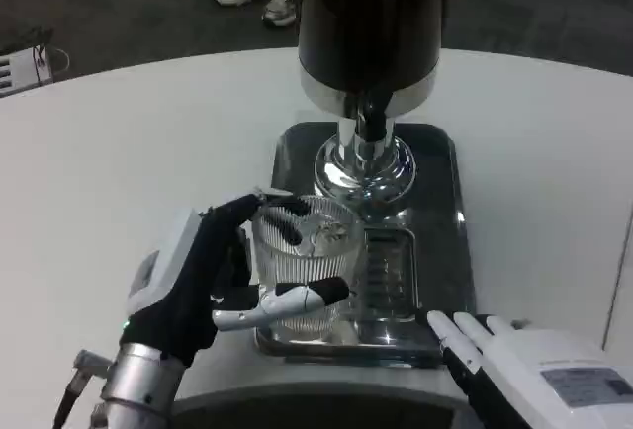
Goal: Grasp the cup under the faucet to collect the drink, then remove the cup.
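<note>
Cup, clear ribbed glass, held upright above the steel tray, clamped in the left hand: fingers wrapped over the far rim and thumb across the near wall, faucet just beyond and right of that hand, not directly over the cup. Dispenser stood at the tray's far end, behind the hand. Right hand hovered at the tray's near right corner above the table, fingers straight and slightly apart, holding nothing.

Ribbed clear cup, probably glass; glossy metal tray.
</note>
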